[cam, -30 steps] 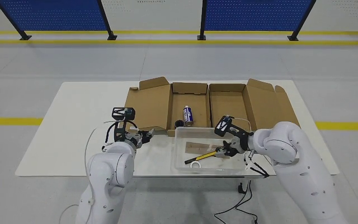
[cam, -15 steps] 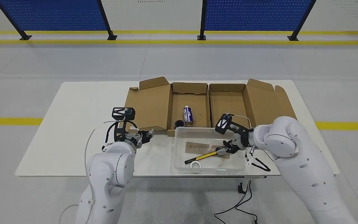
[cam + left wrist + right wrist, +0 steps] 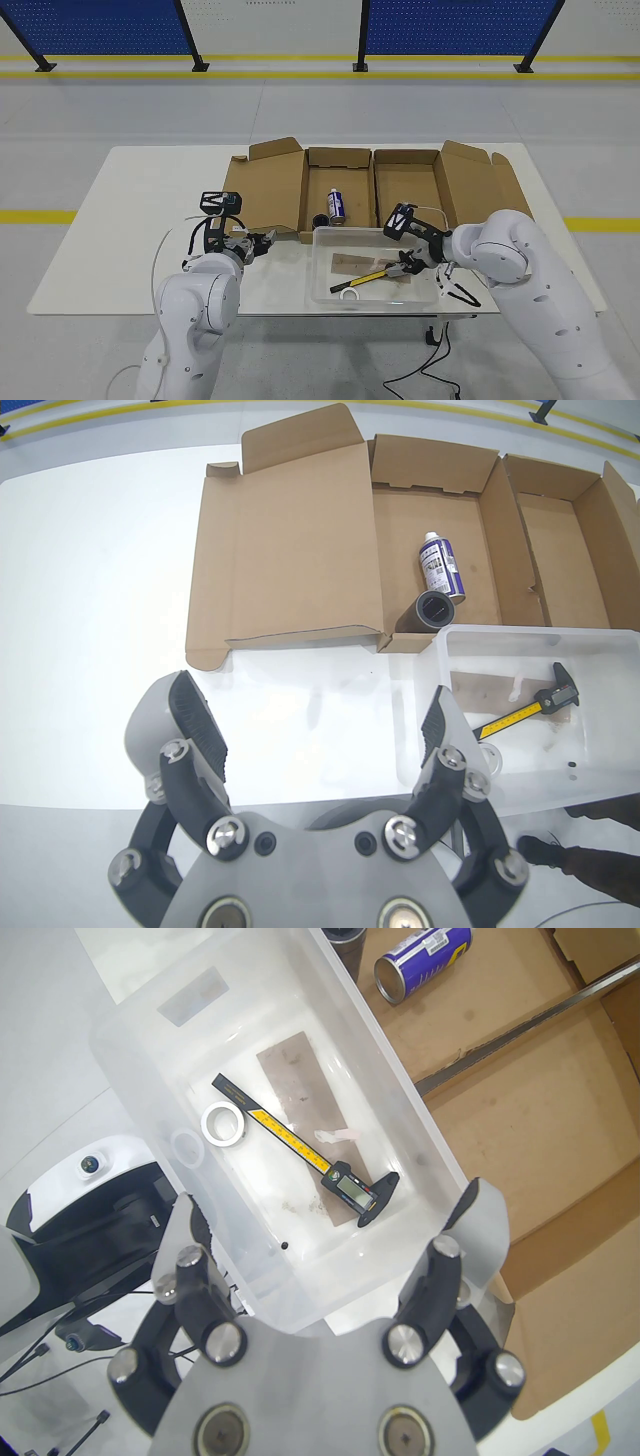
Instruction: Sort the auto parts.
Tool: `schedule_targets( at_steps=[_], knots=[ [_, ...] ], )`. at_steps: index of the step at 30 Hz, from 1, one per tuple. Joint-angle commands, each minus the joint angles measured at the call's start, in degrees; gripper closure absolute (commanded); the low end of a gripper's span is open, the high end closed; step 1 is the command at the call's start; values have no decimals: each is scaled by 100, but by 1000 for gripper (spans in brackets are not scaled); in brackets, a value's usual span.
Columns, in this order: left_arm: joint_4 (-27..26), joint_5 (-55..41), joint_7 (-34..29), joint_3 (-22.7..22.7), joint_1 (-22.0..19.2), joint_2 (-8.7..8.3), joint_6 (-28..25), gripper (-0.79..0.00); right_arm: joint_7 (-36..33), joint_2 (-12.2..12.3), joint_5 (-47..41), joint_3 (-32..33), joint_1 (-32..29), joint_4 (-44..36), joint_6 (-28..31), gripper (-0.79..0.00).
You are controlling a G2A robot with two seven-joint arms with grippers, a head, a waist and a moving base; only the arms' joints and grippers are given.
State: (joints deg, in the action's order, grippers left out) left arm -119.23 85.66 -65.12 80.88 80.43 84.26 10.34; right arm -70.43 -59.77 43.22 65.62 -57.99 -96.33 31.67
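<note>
We see right gripper [image 3: 335, 1200] spread above clear plastic bin [image 3: 125, 1058], whose walls surround yellow-black digital caliper [image 3: 300, 1148] and white ring [image 3: 223, 1124]. Left gripper [image 3: 312, 692] spread over white table [image 3: 100, 600]. Purple spray can [image 3: 440, 567] and black tube [image 3: 430, 612] lie in open brown cardboard box [image 3: 285, 560].

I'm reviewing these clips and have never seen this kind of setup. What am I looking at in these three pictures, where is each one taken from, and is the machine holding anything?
This is a two-armed robot at a white table. One picture looks down from a camera above its arms; the other two come from cameras on its wrists, so each shows that arm's own fingers up close. On the table an open cardboard box holds a spray can and a black tube; a second box stands beside it. In front of them a clear plastic bin holds a caliper and a white ring. The left gripper hangs over the table beside the bin, the right gripper over the bin's end. Both have open fingers and hold nothing.
</note>
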Motion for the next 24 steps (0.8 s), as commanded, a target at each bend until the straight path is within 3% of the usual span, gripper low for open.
schedule_targets(
  at_steps=[1, 10, 11, 12, 15, 18, 24],
  knots=[
    [0, 0, 0, 0, 0, 0, 0, -785, -18, -9, -36, -98, 71, 24, -20, -785],
    [0, 0, 0, 0, 0, 0, 0, -785, -502, -225, 63, -1133, 779, 401, -785, -773],
    [0, 0, 0, 0, 0, 0, 0, -785, -504, -263, 37, -1262, 861, 488, -849, -637],
    [0, 0, 0, 0, 0, 0, 0, -785, -504, -301, 10, -1390, 948, 586, -884, -570],
    [0, 0, 0, 0, 0, 0, 0, -785, -536, -411, 69, -1748, 1196, 842, -1022, -437],
    [0, 0, 0, 0, 0, 0, 0, -785, -497, -510, 19, -2026, 1362, 1092, -1073, -382],
    [0, 0, 0, 0, 0, 0, 0, -785, -358, -681, -61, -2474, 1511, 1478, -1181, -388]
  ],
)
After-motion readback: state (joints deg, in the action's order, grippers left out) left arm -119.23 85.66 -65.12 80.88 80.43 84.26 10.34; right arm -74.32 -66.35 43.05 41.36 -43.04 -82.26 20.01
